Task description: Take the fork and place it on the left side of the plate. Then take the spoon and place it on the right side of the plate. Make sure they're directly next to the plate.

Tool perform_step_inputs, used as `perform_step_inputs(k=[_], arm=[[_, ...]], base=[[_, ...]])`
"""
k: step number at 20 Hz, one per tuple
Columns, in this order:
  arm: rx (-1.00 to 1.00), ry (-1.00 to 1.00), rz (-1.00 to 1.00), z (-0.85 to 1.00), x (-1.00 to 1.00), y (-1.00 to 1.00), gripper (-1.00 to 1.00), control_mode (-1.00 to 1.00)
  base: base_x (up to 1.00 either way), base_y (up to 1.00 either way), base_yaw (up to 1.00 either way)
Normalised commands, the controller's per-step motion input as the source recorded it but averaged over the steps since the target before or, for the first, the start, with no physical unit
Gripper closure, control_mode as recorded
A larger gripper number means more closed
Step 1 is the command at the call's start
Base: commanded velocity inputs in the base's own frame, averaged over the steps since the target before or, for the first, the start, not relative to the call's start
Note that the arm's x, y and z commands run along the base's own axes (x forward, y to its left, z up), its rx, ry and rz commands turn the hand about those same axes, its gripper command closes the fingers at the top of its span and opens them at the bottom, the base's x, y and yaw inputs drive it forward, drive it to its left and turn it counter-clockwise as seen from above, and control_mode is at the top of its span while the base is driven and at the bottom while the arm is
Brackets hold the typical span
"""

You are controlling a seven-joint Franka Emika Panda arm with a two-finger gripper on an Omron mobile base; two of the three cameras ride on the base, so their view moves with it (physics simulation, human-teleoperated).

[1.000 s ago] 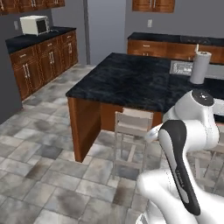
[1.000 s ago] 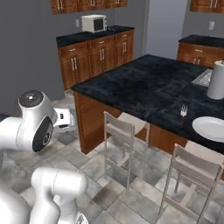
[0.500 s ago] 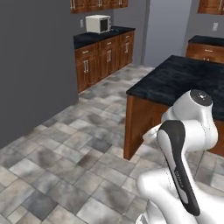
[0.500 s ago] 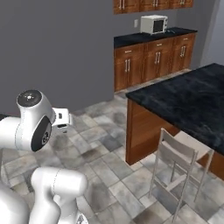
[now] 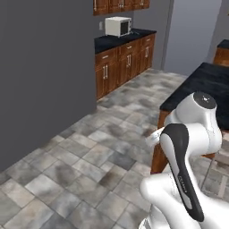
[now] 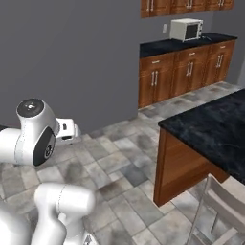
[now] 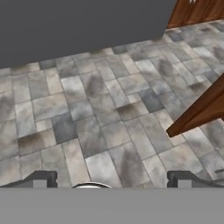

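Off to my left stands the grey wall point(image 5: 44, 67), with the microwave point(image 5: 118, 26) on the far cabinets point(image 5: 123, 58). Under me lies tiled floor point(image 7: 100, 113), and my tool point(image 7: 111, 179) hangs over it, fingertips point(image 7: 41, 178) spread wide, released, grasping nothing. To my right juts the corner of the dark table point(image 6: 215, 129). No fork, spoon or plate on the part I can see; I judge they lie further right along that table, so the tool must swing that way.

white microwave point(image 5: 118, 26) on dark counter point(image 5: 123, 39) — wood cabinets point(image 6: 186, 75), grey tiled floor point(image 7: 100, 109), island point(image 6: 217, 131).
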Motion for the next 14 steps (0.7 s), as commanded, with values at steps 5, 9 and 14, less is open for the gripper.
perform_step_inputs(k=[5, 9, 14], arm=[[0.0, 0.0, 0.0, 0.0, 0.0, 0.0, -1.0, 1.0], [0.0, 0.0, 0.0, 0.0, 0.0, 0.0, -1.0, 1.0], [0.0, 0.0, 0.0, 0.0, 0.0, 0.0, -1.0, 1.0]], base=[[1.0, 0.11, -0.03], [1.0, 0.08, -0.14], [1.0, 0.03, -0.24]])
